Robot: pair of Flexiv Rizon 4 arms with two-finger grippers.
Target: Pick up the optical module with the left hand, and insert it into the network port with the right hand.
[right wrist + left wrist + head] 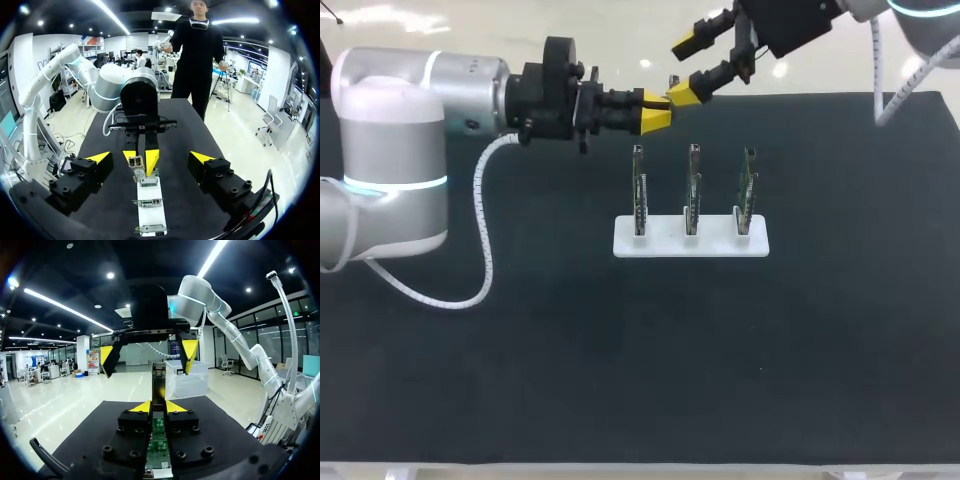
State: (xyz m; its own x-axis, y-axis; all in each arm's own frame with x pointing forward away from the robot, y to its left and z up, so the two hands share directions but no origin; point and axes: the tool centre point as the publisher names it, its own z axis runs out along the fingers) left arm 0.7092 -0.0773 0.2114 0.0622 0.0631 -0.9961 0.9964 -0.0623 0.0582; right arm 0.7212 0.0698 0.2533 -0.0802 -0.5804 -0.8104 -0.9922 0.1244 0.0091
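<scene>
Three circuit boards [692,190] stand upright in one white holder [665,243] on our tabletop [620,380]. Behind them, our left hand [660,110] pinches one optical module [159,383], with our right hand [684,70] spread around it.

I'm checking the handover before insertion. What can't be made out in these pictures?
Left wrist view: the optical module's rear end is hidden between the left gripper's fingers.
Head view: the module is tiny, crowded by the right gripper's fingers too.
Head view: any network port on the three boards is too small.
</scene>
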